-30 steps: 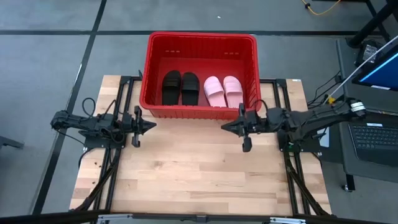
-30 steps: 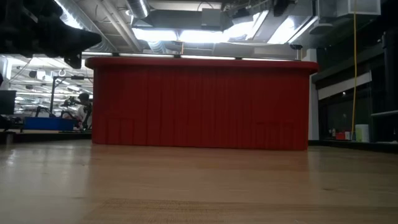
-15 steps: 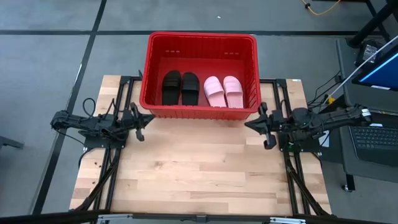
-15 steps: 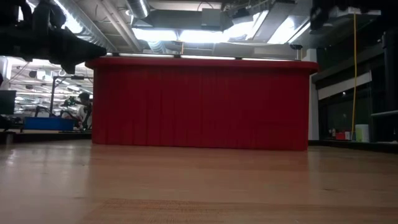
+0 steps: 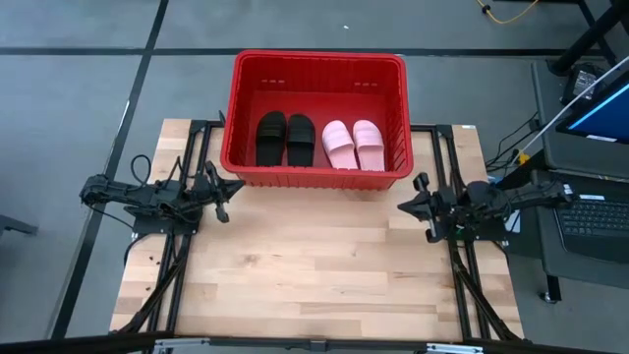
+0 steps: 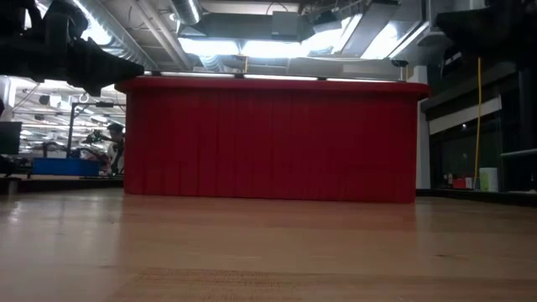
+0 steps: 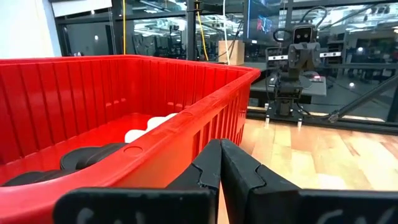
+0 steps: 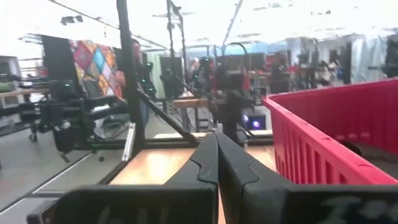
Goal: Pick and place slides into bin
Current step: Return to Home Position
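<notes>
Leave the slides (image 5: 337, 144) lying in the bin (image 5: 318, 57), upper centre of the frame. Draw left hand (image 5: 229, 187) and right hand (image 5: 405, 206), both pinched shut and empty, back level over the desk (image 5: 314, 265), clear of the red wall.

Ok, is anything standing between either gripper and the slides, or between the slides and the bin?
Only the near wall of the bin: the left gripper and right gripper, both shut, sit outside it by its front corners. The black pair and pink pair already lie inside, so nothing blocks that path.
</notes>
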`<state>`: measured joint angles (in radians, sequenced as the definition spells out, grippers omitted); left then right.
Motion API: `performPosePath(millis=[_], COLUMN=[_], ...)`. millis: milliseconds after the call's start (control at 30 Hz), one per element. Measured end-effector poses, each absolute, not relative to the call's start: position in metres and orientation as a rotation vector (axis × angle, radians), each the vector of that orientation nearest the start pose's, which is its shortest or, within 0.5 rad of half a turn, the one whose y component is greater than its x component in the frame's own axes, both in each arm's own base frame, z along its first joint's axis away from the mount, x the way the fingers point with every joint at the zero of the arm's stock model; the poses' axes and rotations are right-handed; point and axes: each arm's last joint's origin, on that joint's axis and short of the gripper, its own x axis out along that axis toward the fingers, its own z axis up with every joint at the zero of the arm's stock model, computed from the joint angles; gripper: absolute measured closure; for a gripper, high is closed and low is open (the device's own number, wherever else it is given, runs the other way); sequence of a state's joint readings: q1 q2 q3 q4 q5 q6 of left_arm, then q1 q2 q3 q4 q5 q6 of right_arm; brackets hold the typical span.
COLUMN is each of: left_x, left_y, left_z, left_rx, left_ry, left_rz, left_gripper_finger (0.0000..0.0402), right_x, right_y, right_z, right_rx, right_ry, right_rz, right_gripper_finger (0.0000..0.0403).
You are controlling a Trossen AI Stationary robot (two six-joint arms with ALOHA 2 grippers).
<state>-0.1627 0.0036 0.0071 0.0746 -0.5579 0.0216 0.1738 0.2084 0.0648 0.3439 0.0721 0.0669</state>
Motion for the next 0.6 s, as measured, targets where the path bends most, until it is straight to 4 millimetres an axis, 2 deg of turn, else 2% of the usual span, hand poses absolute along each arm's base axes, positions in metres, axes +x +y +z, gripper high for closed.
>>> performPosePath(millis=[200,333,533,600], left_x=[0.094,0.094,0.094,0.094], left_y=[0.0,0.0,0.0,0.0], left_z=[0.172,0.173,0.173,0.172], left_rx=[-0.006,-0.006,-0.006,-0.006], left_ry=[-0.069,-0.069,-0.069,-0.069], left_rz=[0.396,0.395,0.395,0.395], left_gripper_finger=[0.0398,0.0394,0.0398,0.0398], right_x=[0.102,0.101,0.102,0.102], right_y=[0.017,0.017,0.017,0.017], right_z=[0.187,0.185,0.182,0.182], right_rx=[0.04,0.039,0.187,0.143], right_ry=[-0.21,-0.191,-0.147,-0.145], right_rz=[0.148,0.148,0.157,0.153], right_gripper_finger=[0.0396,0.0394,0.0393,0.0392])
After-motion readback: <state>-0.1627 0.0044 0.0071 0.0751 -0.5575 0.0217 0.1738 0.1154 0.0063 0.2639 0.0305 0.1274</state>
